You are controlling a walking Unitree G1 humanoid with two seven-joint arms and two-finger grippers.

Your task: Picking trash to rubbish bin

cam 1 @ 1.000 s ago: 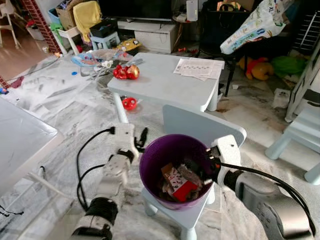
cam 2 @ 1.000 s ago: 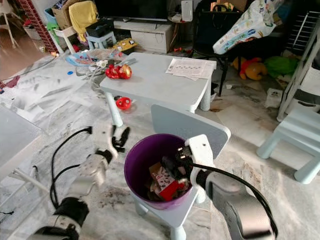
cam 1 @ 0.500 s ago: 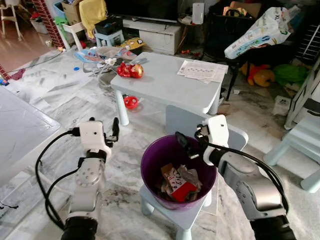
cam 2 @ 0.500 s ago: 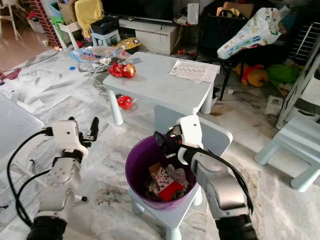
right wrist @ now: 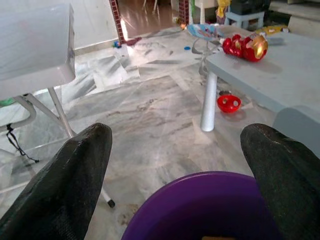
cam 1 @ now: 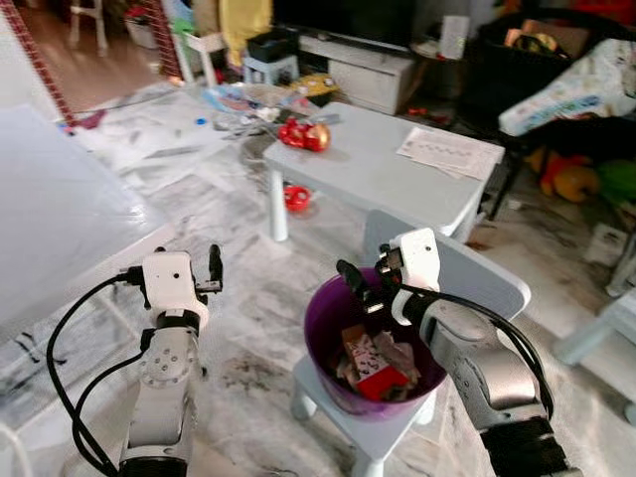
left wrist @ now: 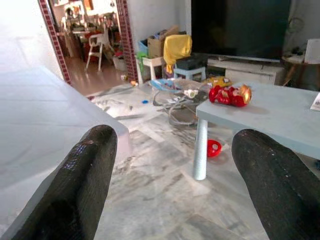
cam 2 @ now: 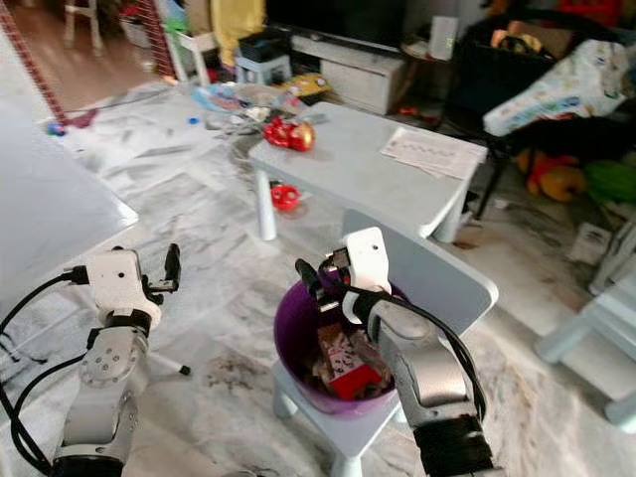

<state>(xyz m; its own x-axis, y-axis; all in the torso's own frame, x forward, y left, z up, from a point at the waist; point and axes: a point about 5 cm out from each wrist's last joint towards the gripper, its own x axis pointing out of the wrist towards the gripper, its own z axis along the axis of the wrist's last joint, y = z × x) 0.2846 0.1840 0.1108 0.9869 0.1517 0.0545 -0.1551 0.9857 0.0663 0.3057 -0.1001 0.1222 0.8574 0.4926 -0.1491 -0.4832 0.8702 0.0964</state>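
Purple rubbish bin (cam 1: pixel 333 343) stands on the seat of a small pale-blue chair (cam 1: pixel 452 273), on the marble floor (cam 1: pixel 248 298). Inside the bin: crumpled trash (cam 1: pixel 376 363), red, white and brown wrappers, lying at the bottom.

Right gripper (cam 1: pixel 355 283) held just above the bin's far rim, fingers spread wide with nothing between them. Right wrist view looks past both fingers (right wrist: pixel 65 180) across the purple rim (right wrist: pixel 200 210) to the floor.

Left gripper (cam 1: pixel 213 266) raised over the floor, well apart from the bin on the robot's left side. Left wrist view shows its 2 fingers (left wrist: pixel 82 175) wide apart and empty.

Beyond the chair stands a light-blue worktop (cam 1: pixel 383 174). Red toy (cam 1: pixel 303 134) near its far left corner; sheet of printed paper (cam 1: pixel 449 154) near its far right edge. Red round object (cam 1: pixel 296 197) on the floor beside the worktop's left leg. White table (cam 1: pixel 50 219) at the robot's left.
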